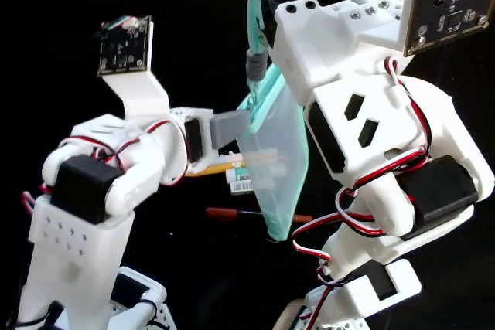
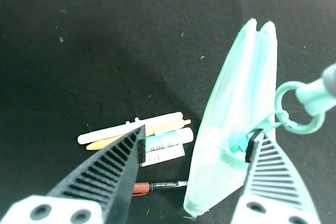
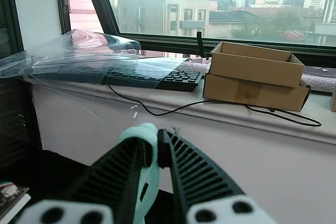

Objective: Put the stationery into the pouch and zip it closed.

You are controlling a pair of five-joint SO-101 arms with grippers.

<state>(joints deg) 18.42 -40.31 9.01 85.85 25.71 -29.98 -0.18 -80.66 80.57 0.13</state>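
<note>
- What are we looking at on the black bench [image 2: 79, 35]?
- We are seeing the mint pouch [image 2: 231, 103] hanging upright, its loop [image 3: 137, 136] clamped in the right end effector [image 3: 152, 141].
- And the left end effector [image 2: 198, 137]?
- It is standing wide apart, the pouch sitting between its fingers. The pens [image 2: 137, 129] are lying on the bench just beside the pouch.

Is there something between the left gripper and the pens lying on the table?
Nothing visible. The pens lie on the black table, seen between the fingers of the open left gripper. The pouch hangs beside them, by one finger, held by the right gripper.
</note>
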